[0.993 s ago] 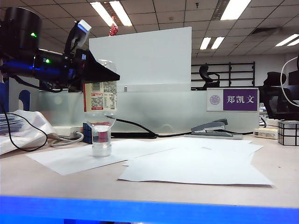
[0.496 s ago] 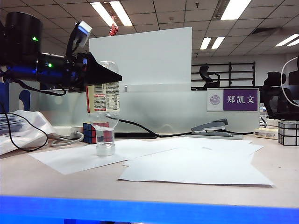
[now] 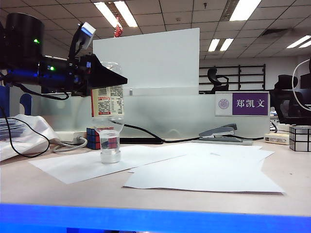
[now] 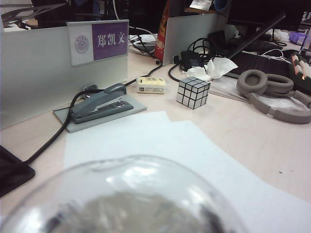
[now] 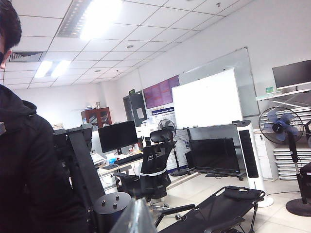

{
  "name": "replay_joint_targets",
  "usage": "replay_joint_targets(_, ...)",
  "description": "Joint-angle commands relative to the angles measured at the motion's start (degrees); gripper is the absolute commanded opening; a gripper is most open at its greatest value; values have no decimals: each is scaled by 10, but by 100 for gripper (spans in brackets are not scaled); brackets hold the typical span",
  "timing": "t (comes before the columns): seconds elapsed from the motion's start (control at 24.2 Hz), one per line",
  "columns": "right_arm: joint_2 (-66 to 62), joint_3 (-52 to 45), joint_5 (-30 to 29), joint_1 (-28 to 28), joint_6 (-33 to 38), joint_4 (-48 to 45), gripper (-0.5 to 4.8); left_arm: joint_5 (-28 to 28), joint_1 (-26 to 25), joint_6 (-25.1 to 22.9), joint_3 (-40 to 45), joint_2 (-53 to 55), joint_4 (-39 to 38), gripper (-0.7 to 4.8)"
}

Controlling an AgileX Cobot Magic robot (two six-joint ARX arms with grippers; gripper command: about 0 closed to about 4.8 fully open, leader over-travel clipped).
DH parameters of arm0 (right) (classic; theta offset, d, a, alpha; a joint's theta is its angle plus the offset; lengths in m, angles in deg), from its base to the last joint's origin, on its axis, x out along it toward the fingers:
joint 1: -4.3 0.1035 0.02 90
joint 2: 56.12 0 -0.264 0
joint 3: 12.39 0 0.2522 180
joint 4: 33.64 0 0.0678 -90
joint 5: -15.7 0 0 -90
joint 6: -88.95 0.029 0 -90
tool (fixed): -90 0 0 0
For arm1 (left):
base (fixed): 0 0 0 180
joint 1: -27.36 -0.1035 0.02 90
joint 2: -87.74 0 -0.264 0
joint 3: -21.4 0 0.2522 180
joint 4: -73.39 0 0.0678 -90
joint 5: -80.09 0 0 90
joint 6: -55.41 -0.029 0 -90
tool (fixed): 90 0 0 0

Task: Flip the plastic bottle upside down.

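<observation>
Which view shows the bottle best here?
The exterior view: the bottle stands inverted, cap down on the paper, its label readable, the left tool at its upturned base. The left wrist view shows only its blurred base; the right wrist view shows none of it.

Rubik's cube (image 3: 99, 138) just behind plastic bottle (image 3: 108, 116)
</observation>
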State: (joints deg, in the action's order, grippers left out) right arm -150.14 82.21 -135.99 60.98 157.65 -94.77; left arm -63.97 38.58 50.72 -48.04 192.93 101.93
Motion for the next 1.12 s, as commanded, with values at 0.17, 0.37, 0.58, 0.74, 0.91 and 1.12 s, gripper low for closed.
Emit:
replay_joint_targets(0.17, 4, 2, 2, 0, -4, -1, -3, -24, 2, 14, 0, 1, 3, 479)
replay_joint_targets(0.37, 4, 2, 3, 0, -12, -1, -3, -28, 2, 86, 0, -7, 85, 479)
replay_joint_targets(0.58, 4, 2, 9, 0, -15, -1, -3, -28, 2, 93, 0, -44, 93, 479)
replay_joint_targets(0.74, 4, 2, 12, 0, -14, -5, -3, -24, -1, 117, 0, -82, 123, 479)
replay_joint_targets(0.91, 33, 3, 3, -45, -12, -19, -3, -24, -65, 150, 0, -171, 144, 276)
replay_joint_targets(1.12, 103, 3, 1, -159, -15, -19, -3, -52, -217, 313, 0, -336, 155, -5)
